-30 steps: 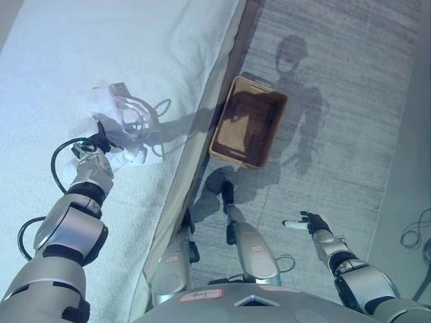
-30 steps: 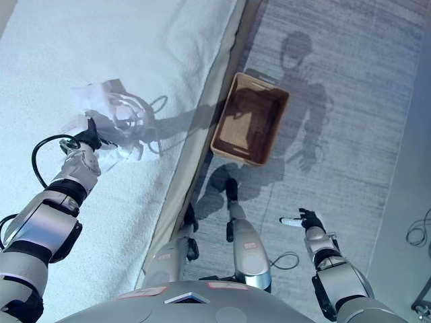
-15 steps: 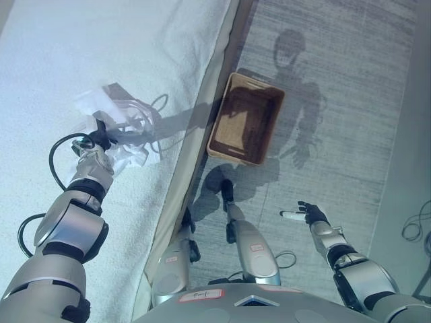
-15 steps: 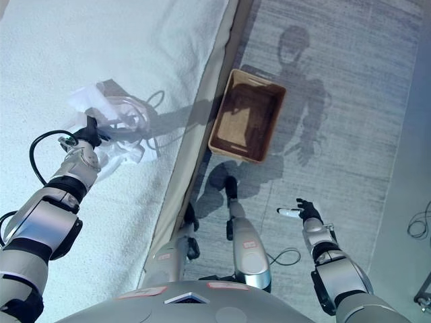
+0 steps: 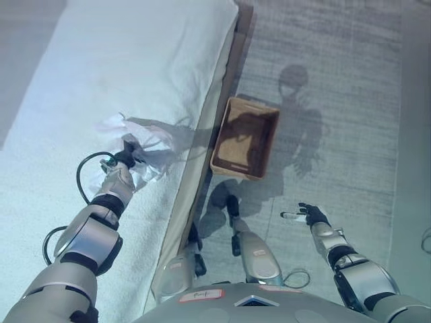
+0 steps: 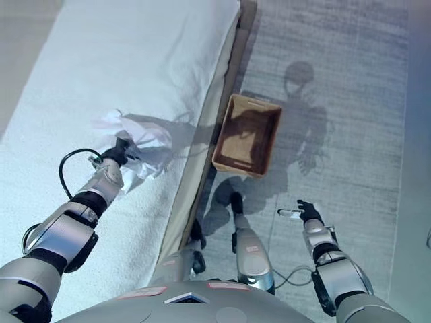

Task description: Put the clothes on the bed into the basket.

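Note:
A crumpled white garment (image 5: 145, 141) lies on the white bed (image 5: 135, 60), near its right edge. My left hand (image 5: 125, 158) is shut on the garment's near side, fingers curled into the cloth. A brown wicker basket (image 5: 244, 137) stands empty on the floor right beside the bed. My right hand (image 5: 308, 214) hangs open over the grey carpet, to the right and nearer than the basket. The same scene shows in the right eye view, with the garment (image 6: 138, 138), the left hand (image 6: 118, 153) and the basket (image 6: 246, 134).
The bed's wooden side rail (image 5: 225, 87) runs between the mattress and the basket. Grey carpet (image 5: 350, 101) covers the floor around the basket.
The camera has moved, so the whole scene has shifted. My left hand has closed on the garment and the cloth looks bunched closer to the bed's edge. The right hand has barely moved.

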You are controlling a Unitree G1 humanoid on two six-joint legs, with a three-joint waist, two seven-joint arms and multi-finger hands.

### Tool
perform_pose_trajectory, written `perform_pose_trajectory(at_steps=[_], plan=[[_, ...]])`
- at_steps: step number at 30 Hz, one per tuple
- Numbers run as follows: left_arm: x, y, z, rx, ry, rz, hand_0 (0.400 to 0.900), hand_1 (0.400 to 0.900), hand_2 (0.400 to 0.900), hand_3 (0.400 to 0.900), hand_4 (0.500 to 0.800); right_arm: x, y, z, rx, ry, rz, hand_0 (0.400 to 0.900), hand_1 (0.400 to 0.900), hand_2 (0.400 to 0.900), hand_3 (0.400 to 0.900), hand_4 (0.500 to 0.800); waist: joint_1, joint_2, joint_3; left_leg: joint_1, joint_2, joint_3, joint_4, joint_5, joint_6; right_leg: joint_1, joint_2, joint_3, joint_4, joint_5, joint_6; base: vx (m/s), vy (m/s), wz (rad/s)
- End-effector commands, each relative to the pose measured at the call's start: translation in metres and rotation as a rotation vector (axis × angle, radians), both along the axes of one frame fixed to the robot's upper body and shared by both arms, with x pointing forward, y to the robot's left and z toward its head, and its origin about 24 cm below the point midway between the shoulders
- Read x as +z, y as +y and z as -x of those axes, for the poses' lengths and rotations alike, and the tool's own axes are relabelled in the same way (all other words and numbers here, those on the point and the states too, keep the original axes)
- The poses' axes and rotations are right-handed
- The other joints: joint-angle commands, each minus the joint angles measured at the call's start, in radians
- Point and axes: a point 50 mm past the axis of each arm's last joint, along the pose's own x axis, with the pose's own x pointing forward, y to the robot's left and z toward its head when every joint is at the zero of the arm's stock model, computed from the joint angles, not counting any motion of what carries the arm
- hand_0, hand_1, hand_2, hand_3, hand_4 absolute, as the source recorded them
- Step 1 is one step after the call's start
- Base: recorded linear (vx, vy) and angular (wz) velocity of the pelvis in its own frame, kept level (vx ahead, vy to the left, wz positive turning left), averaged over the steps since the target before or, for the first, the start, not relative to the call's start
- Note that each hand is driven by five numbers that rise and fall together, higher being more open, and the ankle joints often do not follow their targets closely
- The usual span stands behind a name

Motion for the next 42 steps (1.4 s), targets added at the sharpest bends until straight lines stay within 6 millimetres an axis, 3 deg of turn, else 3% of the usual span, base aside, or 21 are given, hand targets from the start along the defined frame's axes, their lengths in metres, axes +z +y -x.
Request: perform_pose_trajectory(at_steps=[1, 14, 25, 42], plan=[[0.035, -0.016, -0.028, -0.021, -0.187, 0.089, 0.4, 0.4, 0.4, 0.4, 0.5, 0.008, -0.042, 0.019, -0.108, 0.05, 0.091, 0.9, 0.9, 0.9, 0.9, 0.8, 0.014, 0.086, -0.019, 0.027, 0.026, -0.072, -0.002, -0.037, -0.042, 0.141, 0.006, -0.04, 0.004, -0.095, 0.026, 0.02, -0.044, 0.05], [0.044, -0.081, -0.039, -0.179, -0.261, 0.335, 0.4, 0.4, 0.4, 0.4, 0.5, -0.003, -0.055, 0.062, -0.212, 0.166, 0.071, 0.9, 0.9, 0.9, 0.9, 0.8, -0.019, 0.124, -0.064, 0.185, 0.041, -0.056, -0.002, -0.063, -0.051, 0.304, 0.027, -0.048, 0.004, -0.145, 0.011, 0.02, -0.061, 0.03], [0.055, -0.103, -0.054, -0.193, -0.254, 0.369, 0.4, 0.4, 0.4, 0.4, 0.5, -0.006, -0.062, 0.088, -0.267, 0.208, 0.089, 0.9, 0.9, 0.9, 0.9, 0.8, -0.086, 0.165, -0.07, 0.22, 0.058, 0.007, -0.002, -0.077, -0.056, 0.306, 0.046, 0.006, 0.004, -0.145, 0.01, 0.03, -0.039, -0.2], [0.087, -0.124, -0.075, -0.183, -0.327, 0.481, 0.4, 0.4, 0.4, 0.4, 0.5, 0.007, -0.08, 0.077, -0.291, 0.146, 0.139, 0.9, 0.9, 0.9, 0.9, 0.8, -0.175, 0.233, -0.031, 0.21, 0.085, 0.101, -0.002, -0.099, -0.074, 0.232, 0.082, 0.108, 0.004, -0.138, 0.013, 0.04, -0.038, -0.25]])
